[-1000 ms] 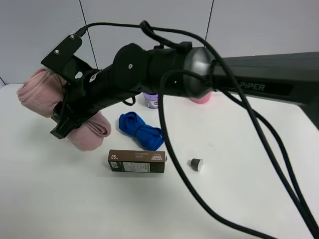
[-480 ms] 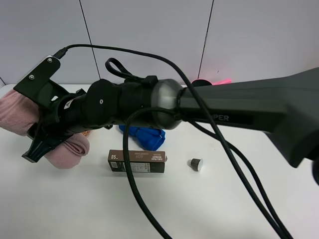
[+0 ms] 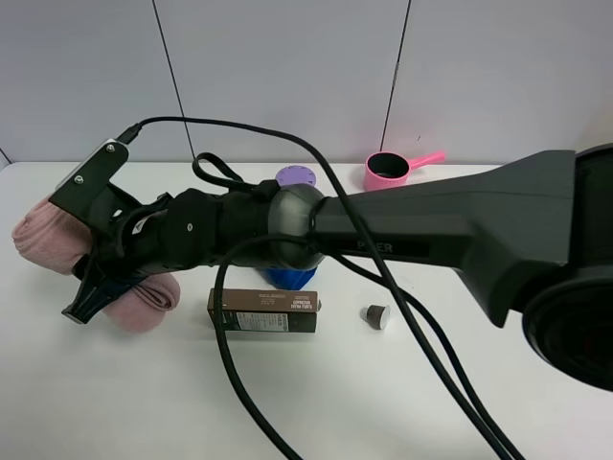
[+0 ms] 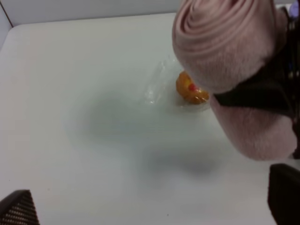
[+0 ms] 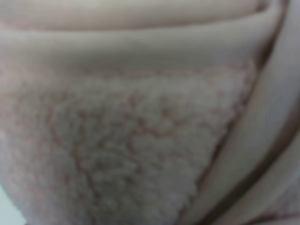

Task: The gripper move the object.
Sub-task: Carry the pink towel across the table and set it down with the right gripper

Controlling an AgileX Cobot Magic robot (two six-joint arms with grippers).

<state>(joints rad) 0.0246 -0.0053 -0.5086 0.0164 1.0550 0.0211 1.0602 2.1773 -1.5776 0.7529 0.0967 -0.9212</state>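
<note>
Lowered since before, the right hand point(image 3: 88, 292) is clamped shut around the waist of the one pink cloth bundle point(image 3: 43, 244), low over the table point(image 3: 144, 402). Near it: one brown box point(image 3: 263, 311), one blue cloth point(image 3: 292, 280); farther, one coffee capsule point(image 3: 375, 314), one pink saucepan point(image 3: 388, 171). Opposite, the left hand point(image 4: 150, 201) gapes empty.

white table point(image 3: 96, 402) before pale grey panelled wall point(image 3: 287, 77).
</note>
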